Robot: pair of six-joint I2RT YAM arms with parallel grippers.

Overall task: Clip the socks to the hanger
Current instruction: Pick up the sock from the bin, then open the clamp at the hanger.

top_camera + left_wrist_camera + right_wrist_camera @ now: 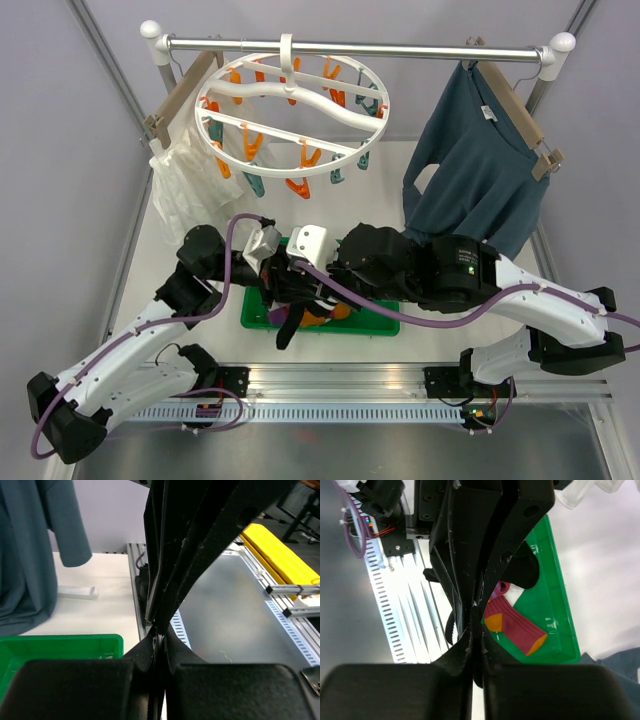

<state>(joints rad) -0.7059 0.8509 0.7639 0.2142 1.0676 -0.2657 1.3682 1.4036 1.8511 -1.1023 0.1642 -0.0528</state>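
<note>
The black sock (287, 328) hangs limp under the 2 grippers. Its long axis runs from the fingers toward the near edge of the table (395, 185), and its free end points down over the near rim of the green bin (375, 327). The left gripper (159, 636) is closed with black fabric pinched at its fingertips. The right gripper (476, 630) is closed the same way. The 2 meet almost tip to tip above the middle of the bin.

A maroon-and-orange sock (512, 625) lies flat on the bin floor, lengthwise along the bin.

The hanger (215, 135) hangs by its hook from the rod (400, 48) at the far side. Its ring is tilted toward the camera, so it reads as an oval with its long axis running left to right. The curved crossbar follows that line. The orange and teal clips (302, 170) dangle below the ring's near rim.

A white garment (185, 190) hangs just left of the ring and a teal shirt (480, 170) hangs well to its right. Bare tabletop lies between the bin and the clips. The bin's near wall sits close to the metal rail (330, 385) at the table edge, and both arms crowd the space over it
</note>
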